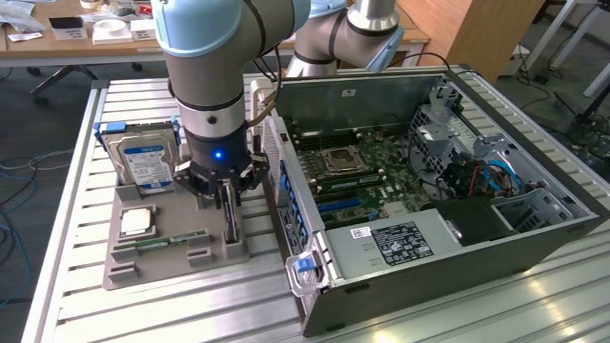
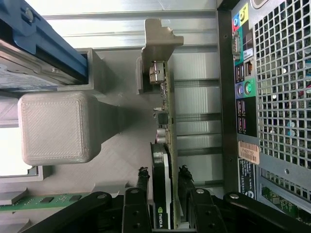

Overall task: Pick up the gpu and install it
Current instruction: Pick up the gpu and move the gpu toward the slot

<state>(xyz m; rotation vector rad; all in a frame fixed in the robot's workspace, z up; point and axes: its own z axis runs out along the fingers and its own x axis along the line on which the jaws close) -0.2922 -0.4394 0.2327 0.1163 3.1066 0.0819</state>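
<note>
Two ways I reckon this goes sideways: the gripper [image 1: 228, 196] has its jaws closed on the gpu [image 1: 230, 223] standing on edge in the grey holder [image 1: 162, 266] just beside the computer case [image 1: 429, 250], so an off-centre squeeze could tip it or jam its bracket.

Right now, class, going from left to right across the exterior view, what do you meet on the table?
In order: hard drive → gpu → open computer case.
</note>
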